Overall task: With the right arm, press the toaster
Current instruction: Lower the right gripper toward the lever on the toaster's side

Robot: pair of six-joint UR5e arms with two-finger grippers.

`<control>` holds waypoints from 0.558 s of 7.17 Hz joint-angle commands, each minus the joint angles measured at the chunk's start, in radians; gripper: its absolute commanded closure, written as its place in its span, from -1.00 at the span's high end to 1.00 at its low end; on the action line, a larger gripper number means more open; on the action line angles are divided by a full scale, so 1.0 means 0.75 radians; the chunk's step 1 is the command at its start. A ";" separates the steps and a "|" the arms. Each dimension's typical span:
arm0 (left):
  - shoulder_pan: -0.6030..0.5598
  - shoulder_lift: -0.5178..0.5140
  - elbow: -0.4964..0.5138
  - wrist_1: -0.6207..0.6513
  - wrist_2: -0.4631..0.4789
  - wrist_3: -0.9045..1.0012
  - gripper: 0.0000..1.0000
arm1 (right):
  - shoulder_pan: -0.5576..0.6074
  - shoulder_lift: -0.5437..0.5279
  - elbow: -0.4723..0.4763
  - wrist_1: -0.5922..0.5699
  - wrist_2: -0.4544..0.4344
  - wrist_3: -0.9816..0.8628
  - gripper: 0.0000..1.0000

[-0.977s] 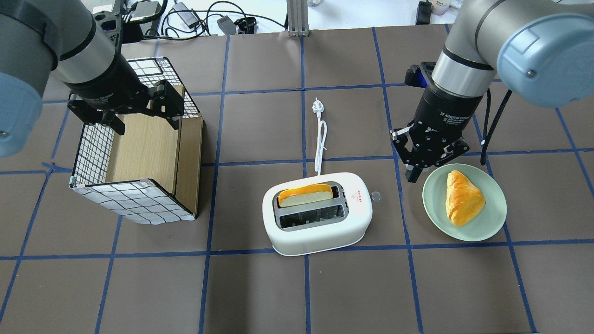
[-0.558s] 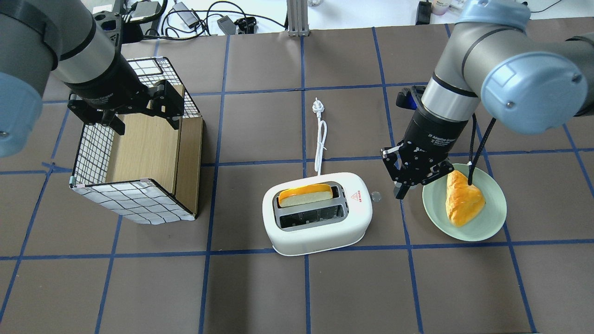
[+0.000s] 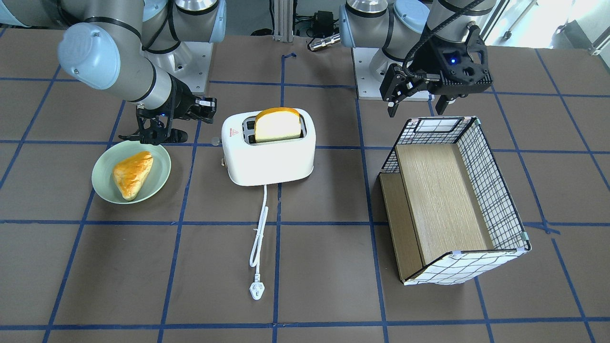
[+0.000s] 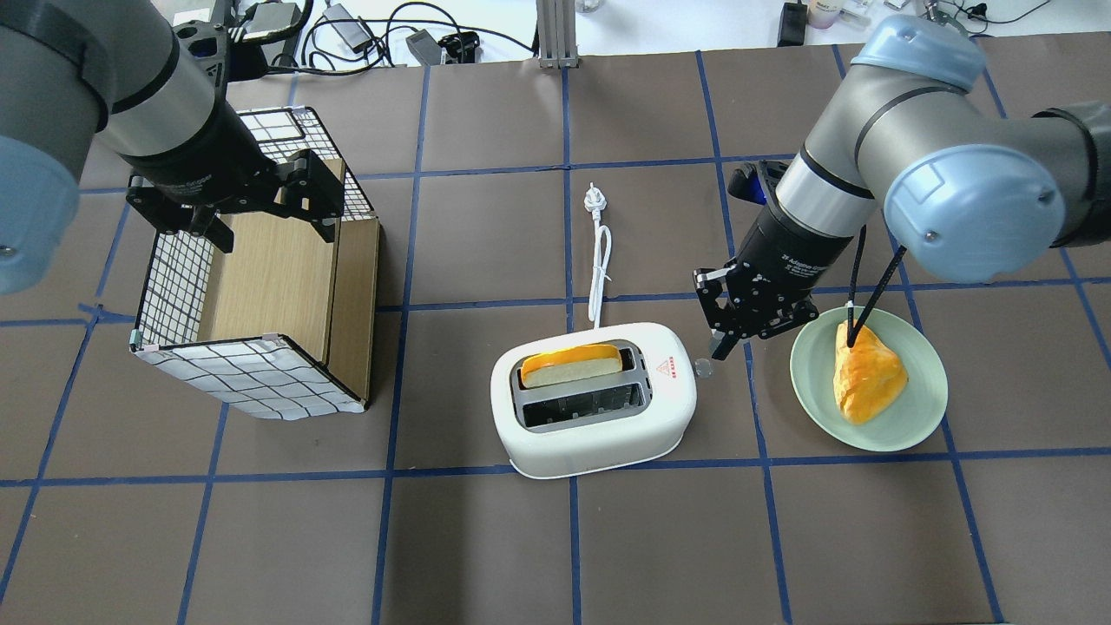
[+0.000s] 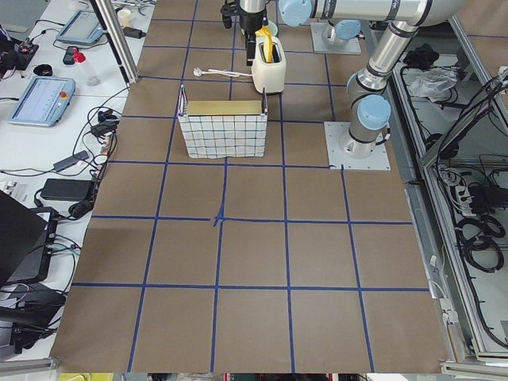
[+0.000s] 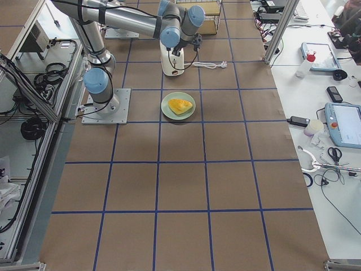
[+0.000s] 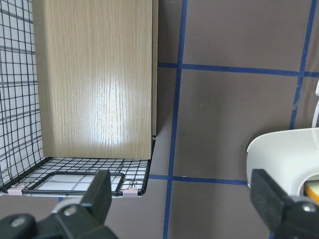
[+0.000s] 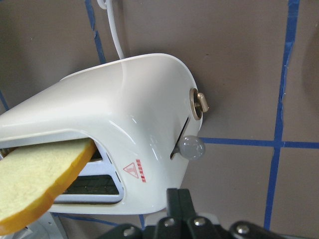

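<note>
The white toaster stands mid-table with a bread slice upright in its far slot. Its small lever knob sticks out of the end that faces the plate. The knob also shows in the right wrist view, in its slot on the toaster. My right gripper is shut and empty, its tip just above and beside the knob; I cannot tell whether they touch. My left gripper is open and empty above the wire basket.
A green plate with a pastry lies right of the toaster, close beside my right gripper. The toaster's cord and plug run away behind it. Cables lie along the table's far edge.
My right gripper has moved left from the plate's rim to the toaster's knob end. The left arm, toaster and bread have not moved.
</note>
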 commanded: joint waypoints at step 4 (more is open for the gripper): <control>0.000 -0.001 0.000 0.000 0.000 0.000 1.00 | -0.005 0.041 0.167 -0.239 0.004 0.007 -1.00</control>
